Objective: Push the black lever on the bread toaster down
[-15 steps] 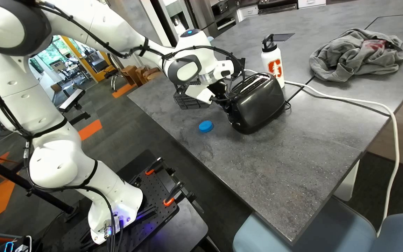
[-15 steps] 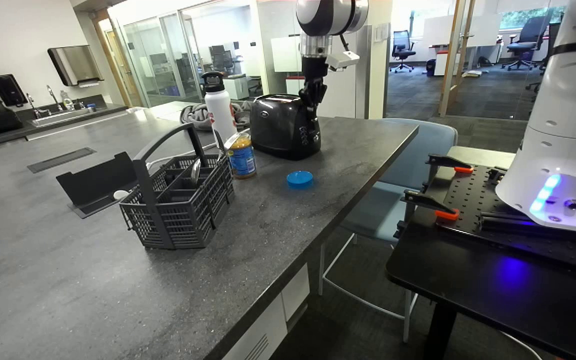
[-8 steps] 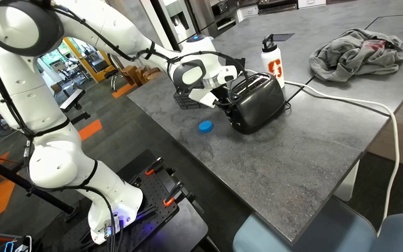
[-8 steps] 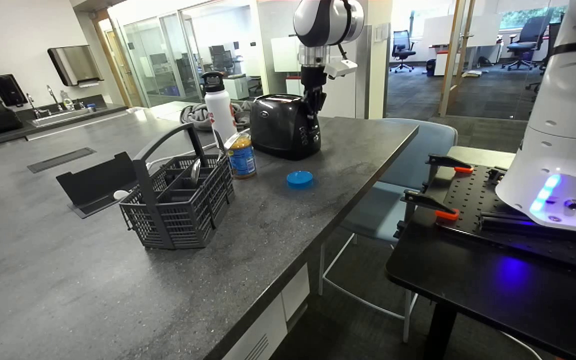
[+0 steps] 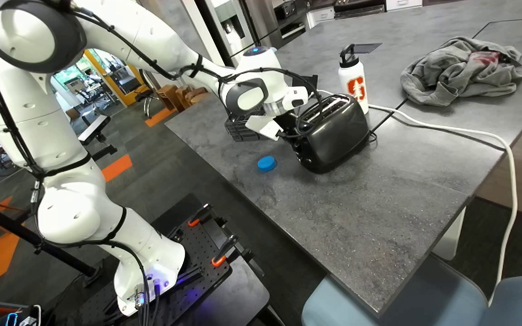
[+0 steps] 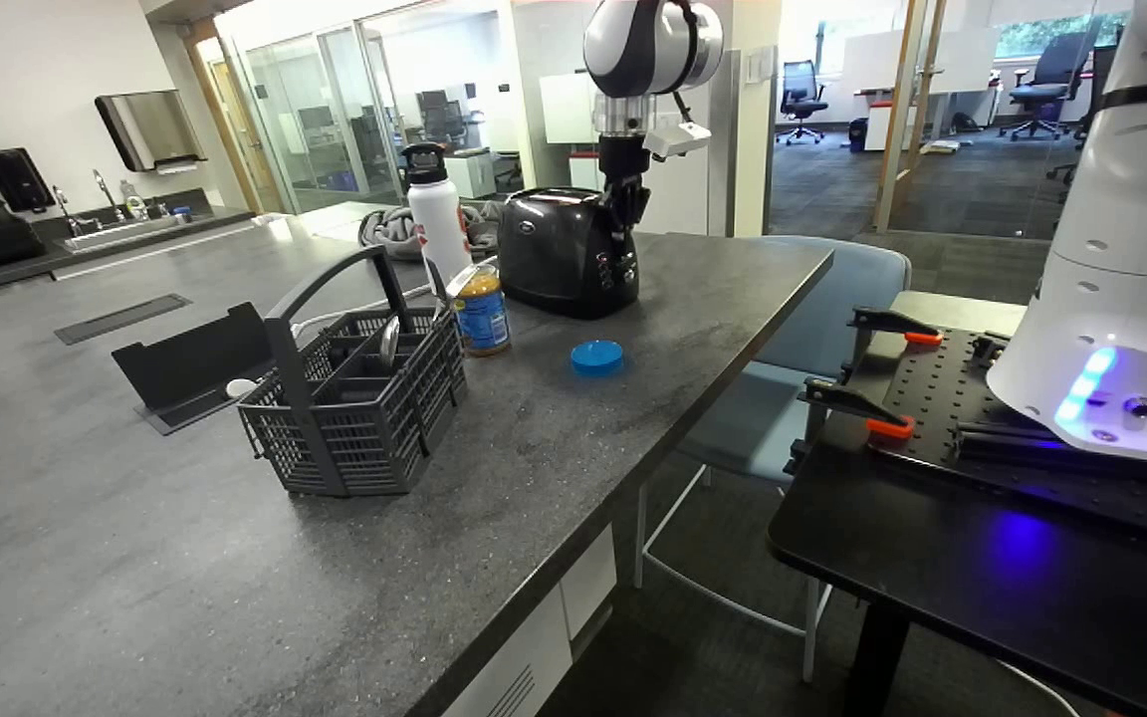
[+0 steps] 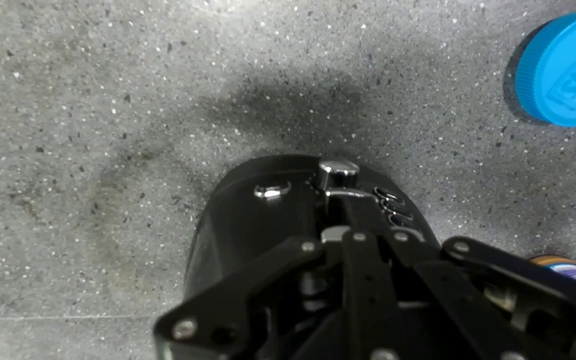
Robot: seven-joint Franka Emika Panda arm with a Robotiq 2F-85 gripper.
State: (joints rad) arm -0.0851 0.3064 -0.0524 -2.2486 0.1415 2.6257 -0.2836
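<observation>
The glossy black bread toaster [image 5: 335, 136] stands on the grey table; it also shows in an exterior view [image 6: 554, 249] and the wrist view [image 7: 248, 225]. My gripper [image 6: 623, 227] is low against the toaster's narrow end face, pointing down. In the wrist view my gripper [image 7: 360, 212] looks shut, its fingers together over the middle of that face. A chrome-edged black piece [image 7: 343, 192], possibly the lever, shows just under the fingertips, above a chrome knob [image 7: 338, 172]. I cannot tell whether they touch. The lever is hidden in both exterior views.
A blue lid [image 5: 267, 163] lies in front of the toaster. A jar [image 6: 482, 314], a white bottle [image 6: 439, 224] and a dark cutlery basket [image 6: 359, 398] stand nearby. A grey cloth [image 5: 462, 72] and a white cord [image 5: 451, 129] lie on the table.
My gripper has moved down along the toaster's end face, mostly in the first half second and only slightly since. The toaster and the other objects have not visibly moved.
</observation>
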